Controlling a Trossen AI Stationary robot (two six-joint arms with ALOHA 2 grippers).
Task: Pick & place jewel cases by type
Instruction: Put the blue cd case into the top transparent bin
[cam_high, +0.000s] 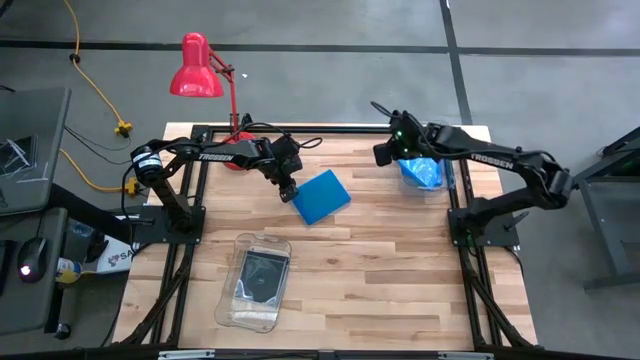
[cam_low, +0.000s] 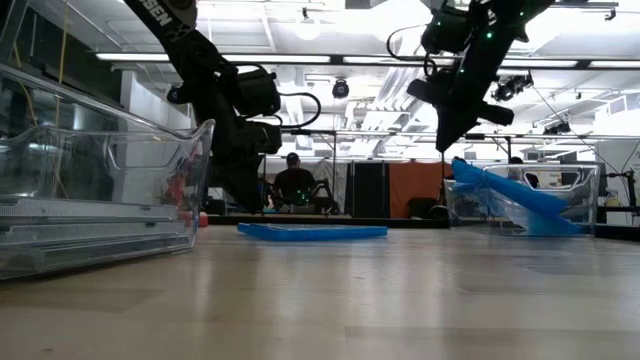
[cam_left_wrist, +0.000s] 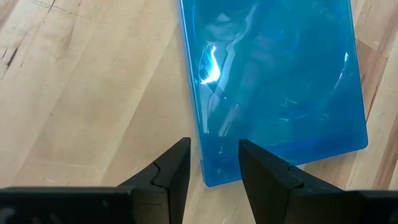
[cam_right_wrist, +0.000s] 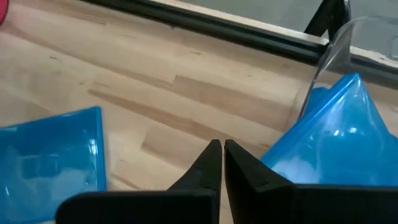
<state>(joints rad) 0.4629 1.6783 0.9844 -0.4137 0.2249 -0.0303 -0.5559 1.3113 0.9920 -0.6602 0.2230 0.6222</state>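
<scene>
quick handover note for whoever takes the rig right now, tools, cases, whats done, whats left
Left tool: part open, empty, over the near edge of the blue jewel case lying flat mid-table.
Right tool: shut, empty, above bare table just left of the far-right clear bin.
Done: blue cases lean stacked in that bin; a dark case lies in the near-left clear bin.
Left: grip the loose blue case and put it with the other blue ones.
</scene>
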